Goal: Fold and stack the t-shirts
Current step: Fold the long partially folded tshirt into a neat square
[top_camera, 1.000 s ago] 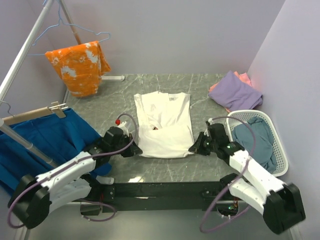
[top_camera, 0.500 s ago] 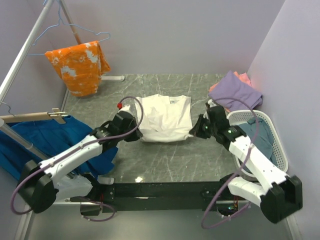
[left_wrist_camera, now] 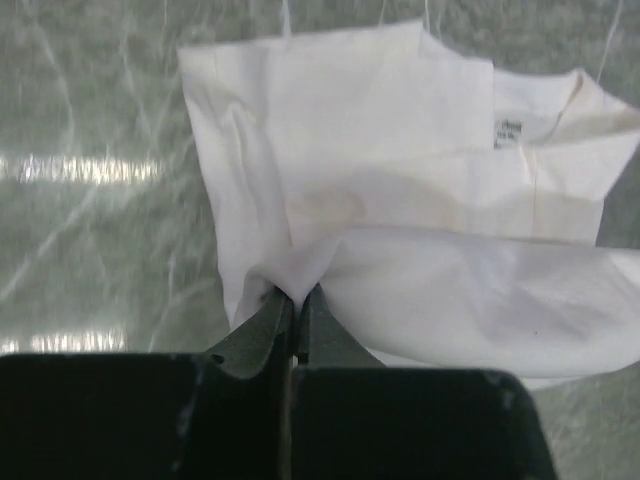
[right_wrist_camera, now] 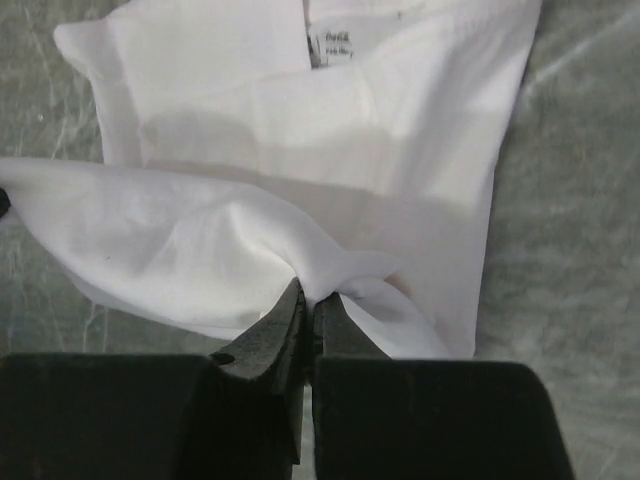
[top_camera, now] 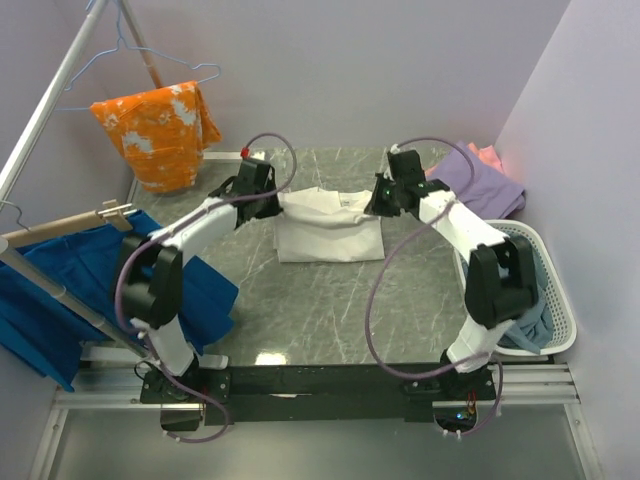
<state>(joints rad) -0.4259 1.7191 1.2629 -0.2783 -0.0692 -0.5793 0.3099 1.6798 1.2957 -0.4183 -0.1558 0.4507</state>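
The white t-shirt (top_camera: 328,228) lies on the table's middle, folded over towards the far edge, its print hidden. My left gripper (top_camera: 270,203) is shut on the shirt's hem corner at the far left; the left wrist view shows the cloth (left_wrist_camera: 420,240) pinched between my fingertips (left_wrist_camera: 296,298). My right gripper (top_camera: 380,203) is shut on the opposite hem corner at the far right, with the cloth (right_wrist_camera: 330,170) bunched at the tips (right_wrist_camera: 310,300). The purple tee (top_camera: 480,180) lies folded at the far right, on the salmon-pink one (top_camera: 490,155). The grey-blue tee (top_camera: 520,275) lies in the basket.
A white laundry basket (top_camera: 565,310) stands at the right edge. An orange white-splotched garment (top_camera: 160,130) hangs on a hanger at the far left. A bright blue cloth (top_camera: 90,290) hangs on a hanger at the left. The side walls stand close.
Both grippers carried the shirt's near hem away from me to the far end, folding the shirt in half. Both arms are now stretched far out.
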